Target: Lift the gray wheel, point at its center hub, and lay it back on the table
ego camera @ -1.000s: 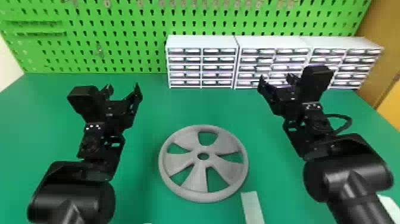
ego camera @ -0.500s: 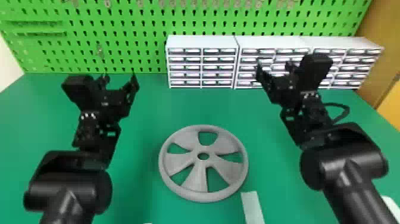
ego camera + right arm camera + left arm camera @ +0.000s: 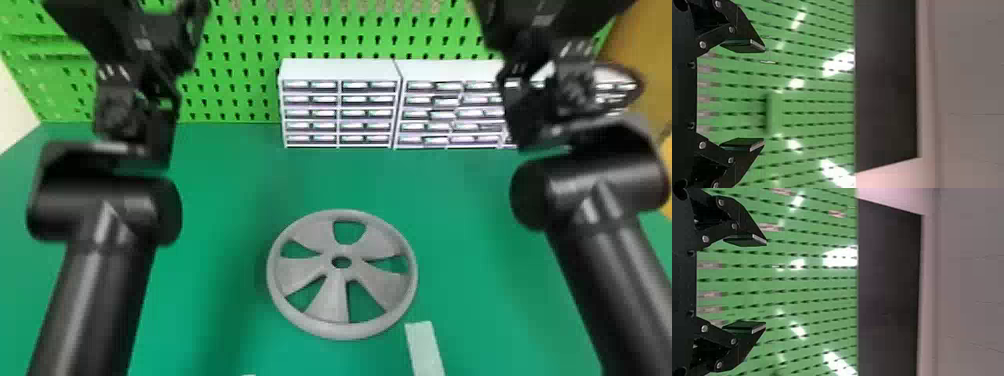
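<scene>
One green table (image 3: 225, 195) is spread beneath the work and backed by a green pegboard (image 3: 245, 45); at the right side, a brown panel (image 3: 642, 45) can be seen. Against the table's far edge, white drawer units (image 3: 340, 70) are set. The left arm (image 3: 95, 300) and the right arm (image 3: 592, 295) are extended forward, one on each side, and both are held high.

Flat on the table between them, nearer the robot than either gripper, the gray wheel (image 3: 336, 290) is laid. It is placed to the right of the left gripper (image 3: 761, 284) and to the left of the right gripper (image 3: 758, 95), about midway, so neither arm can be called clearly nearer. No long axis is offered by its round outline. Both pairs of fingers are spread wide, with nothing grasped.

The lift is judged not yet begun; both grippers would need to be brought down and back to opposite sides of the rim. If the contact were uneven, the wheel might be slid or tipped. Just beside its near right edge, a pale strip (image 3: 425, 350) is found. The center hub (image 3: 341, 250) is left uncovered for the later pointing.
</scene>
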`<action>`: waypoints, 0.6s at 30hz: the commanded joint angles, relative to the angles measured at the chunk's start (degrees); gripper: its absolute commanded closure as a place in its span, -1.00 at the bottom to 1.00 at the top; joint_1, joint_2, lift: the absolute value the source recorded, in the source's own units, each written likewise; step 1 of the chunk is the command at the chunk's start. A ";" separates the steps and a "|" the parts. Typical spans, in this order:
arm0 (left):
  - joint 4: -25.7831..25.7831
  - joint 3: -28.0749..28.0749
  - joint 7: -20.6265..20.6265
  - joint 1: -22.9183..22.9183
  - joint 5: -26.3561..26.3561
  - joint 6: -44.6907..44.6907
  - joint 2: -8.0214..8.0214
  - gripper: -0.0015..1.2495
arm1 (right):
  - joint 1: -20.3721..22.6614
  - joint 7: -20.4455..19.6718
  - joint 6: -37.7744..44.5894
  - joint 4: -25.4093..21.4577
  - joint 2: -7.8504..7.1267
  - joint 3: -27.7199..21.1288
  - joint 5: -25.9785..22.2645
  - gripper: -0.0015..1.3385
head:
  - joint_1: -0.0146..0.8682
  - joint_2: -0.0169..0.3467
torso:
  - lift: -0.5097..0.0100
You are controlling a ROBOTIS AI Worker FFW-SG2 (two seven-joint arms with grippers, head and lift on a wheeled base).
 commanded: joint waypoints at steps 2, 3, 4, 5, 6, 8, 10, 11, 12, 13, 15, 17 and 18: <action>-0.01 0.38 -0.04 -6.88 -1.56 -4.24 -0.02 -0.20 | -6.60 -0.44 -4.29 -0.47 -0.06 0.28 2.03 -0.40 | 0.60 -0.64 | 0.59; -0.01 0.46 -0.04 -8.37 -1.73 -5.21 0.07 -0.20 | -8.09 -0.53 -4.64 -0.82 -0.24 0.45 2.64 -0.41 | 0.60 -0.64 | 0.59; -0.01 0.46 -0.13 -9.52 -2.08 -5.83 -0.02 -0.20 | -9.06 -0.53 -4.81 -1.17 -0.33 0.45 3.08 -0.41 | 0.60 -0.64 | 0.59; -0.01 0.46 -0.04 -10.92 -2.70 -6.62 -0.02 -0.20 | -10.38 -0.62 -4.99 -1.70 -0.33 0.45 3.52 -0.40 | 0.60 -0.64 | 0.59; -0.01 0.46 -0.04 -12.33 -3.23 -7.41 -0.02 -0.20 | -11.35 -0.80 -5.43 -2.05 -0.33 0.45 3.96 -0.40 | 0.60 -0.64 | 0.59; -0.01 0.46 -0.04 -14.09 -3.58 -7.76 -0.02 -0.20 | -13.45 -1.67 -6.66 -2.14 -0.33 0.89 4.58 -0.38 | 0.60 -0.64 | 0.59; -0.01 0.38 -0.04 -16.64 -3.93 -7.85 -0.02 -0.20 | -16.09 -2.64 -7.28 -2.23 -0.68 1.42 4.93 -0.38 | 0.60 -0.64 | 0.59; -0.01 0.20 -0.04 -17.78 -3.93 -7.85 0.07 -0.19 | -17.23 -2.82 -7.45 -2.40 -0.85 1.51 5.02 -0.38 | 0.60 -0.64 | 0.59; -0.01 0.03 -0.04 -19.10 -4.10 -7.85 0.07 -0.19 | -18.46 -2.99 -7.54 -2.58 -1.03 1.60 5.02 -0.39 | 0.60 -0.64 | 0.59; -0.01 -0.33 -0.04 -20.77 -4.46 -8.11 0.24 -0.19 | -19.96 -3.17 -7.54 -2.93 -1.29 1.60 5.02 -0.39 | 0.60 -0.64 | 0.59; -0.01 -0.77 0.05 -23.49 -4.72 -8.90 0.68 -0.19 | -22.68 -3.34 -7.98 -3.37 -1.65 1.68 4.93 -0.39 | 0.60 -0.64 | 0.59; -0.01 -1.38 0.66 -25.95 -4.46 -9.60 1.30 -0.19 | -24.97 -3.70 -8.33 -3.37 -1.82 1.68 4.31 -0.40 | 0.60 -0.64 | 0.59; -0.01 -1.82 1.01 -27.53 -3.75 -9.87 1.65 -0.19 | -26.37 -3.87 -8.33 -3.37 -1.82 1.51 3.87 -0.40 | 0.60 -0.64 | 0.59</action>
